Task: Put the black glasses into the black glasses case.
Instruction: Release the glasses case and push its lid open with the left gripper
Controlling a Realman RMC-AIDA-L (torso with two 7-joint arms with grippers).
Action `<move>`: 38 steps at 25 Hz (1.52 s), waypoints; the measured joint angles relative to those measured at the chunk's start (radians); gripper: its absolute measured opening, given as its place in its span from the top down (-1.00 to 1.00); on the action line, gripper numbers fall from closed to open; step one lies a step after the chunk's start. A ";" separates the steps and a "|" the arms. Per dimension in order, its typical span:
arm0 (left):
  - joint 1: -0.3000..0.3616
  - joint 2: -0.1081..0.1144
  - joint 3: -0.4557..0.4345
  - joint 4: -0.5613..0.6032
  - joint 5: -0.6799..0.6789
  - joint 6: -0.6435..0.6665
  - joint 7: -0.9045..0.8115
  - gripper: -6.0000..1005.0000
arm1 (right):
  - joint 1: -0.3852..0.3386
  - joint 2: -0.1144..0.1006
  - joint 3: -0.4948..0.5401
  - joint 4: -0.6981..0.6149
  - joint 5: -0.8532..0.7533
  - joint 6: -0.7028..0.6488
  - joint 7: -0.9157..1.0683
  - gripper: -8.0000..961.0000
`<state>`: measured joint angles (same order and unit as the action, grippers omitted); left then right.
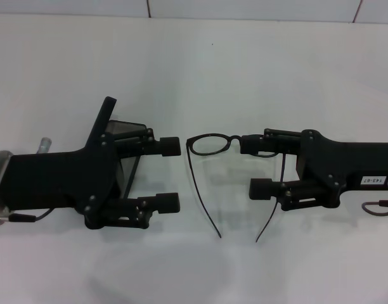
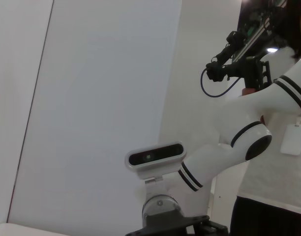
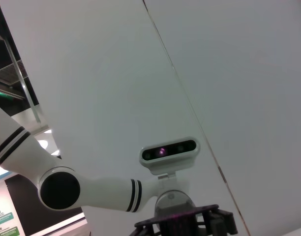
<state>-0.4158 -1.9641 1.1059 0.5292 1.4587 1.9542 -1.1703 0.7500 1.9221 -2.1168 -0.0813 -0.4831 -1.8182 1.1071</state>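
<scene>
Scene: a white worktop [image 1: 200, 76] is filling the head view, with two black grippers facing each other across its middle.
Black glasses: the black glasses [image 1: 210, 145] are lying near the centre of the worktop, between the two grippers. One rounded lens is showing clearly; the other is mostly hidden behind the right gripper's upper finger. Both slim temple arms are stretching toward the robot, spread apart.
Black glasses case: the black glasses case [image 1: 121, 136] is lying open under and behind the left gripper, mostly covered by it. Its lid is standing up at a tilt above the gripper body, and a strip of light grey lining is showing beside it.
Left gripper: the left gripper [image 1: 170, 174] is reaching in from the left, its fingers [image 1: 169, 146] standing wide apart and holding nothing. The upper fingertip is sitting just beside the glasses' lens rim; they are not touching.
Right gripper: the right gripper [image 1: 254, 166] is reaching in from the right, its fingers [image 1: 260, 189] spread wide, with the upper one overlapping the frame's far lens. No grip on the frame is visible.
Wrist views: both are pointing up at the robot's white arms and wrist cameras [image 3: 168, 149]; neither is showing the glasses or case.
</scene>
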 joint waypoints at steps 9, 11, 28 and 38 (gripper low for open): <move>-0.001 -0.004 0.000 0.000 0.000 0.000 0.000 -0.59 | 0.000 0.002 0.000 0.000 0.000 0.011 -0.001 -0.75; 0.000 -0.005 0.000 0.000 0.000 0.000 0.000 -0.59 | 0.000 0.002 0.000 0.000 0.000 0.014 -0.001 -0.75; 0.072 -0.068 -0.219 0.925 0.489 -0.213 -1.163 -0.48 | -0.121 -0.008 0.205 0.000 0.002 0.026 -0.093 -0.75; 0.042 -0.124 0.058 1.145 1.009 -0.299 -1.514 -0.45 | -0.208 -0.023 0.289 -0.052 -0.005 0.024 -0.130 -0.75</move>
<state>-0.3733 -2.0881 1.1641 1.6741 2.4679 1.6553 -2.6841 0.5419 1.8989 -1.8277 -0.1336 -0.4885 -1.7946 0.9773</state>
